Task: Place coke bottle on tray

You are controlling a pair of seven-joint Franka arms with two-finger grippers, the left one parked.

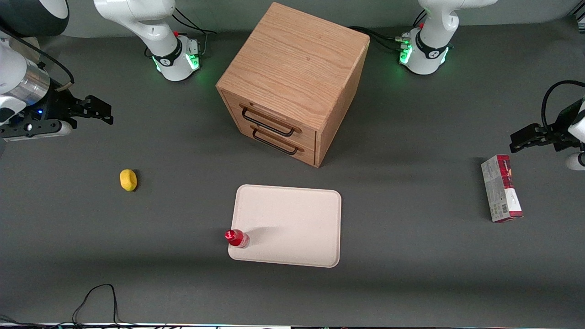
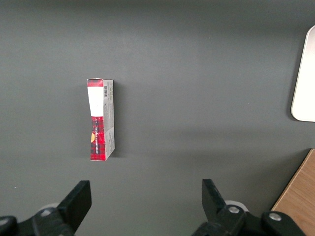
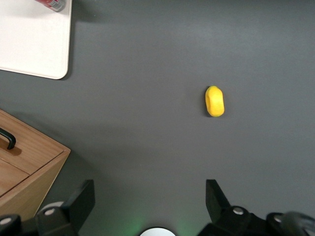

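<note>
- The end effector hangs above the tabletop at the working arm's end. Its fingers are spread wide and it holds nothing.
- The wrist camera looks down between the two fingers and shows bare tabletop with a yellow lump lying on it.
- The coke bottle stands upright on the tray, right at the corner that is nearest the front camera and toward the working arm's end.
- The bottle is well apart from the end effector. The yellow lump lies between them, nearer to the end effector.
- I think the job looks done: the bottle is on the tray and the end effector is away from it. It sits very near the rim, though, so a bump could knock it off.
- The next move calls for nothing more than keeping the arm away.
- A wooden drawer box stands farther from the front camera than the tray. A red-and-grey carton lies toward the parked arm's end.
</note>
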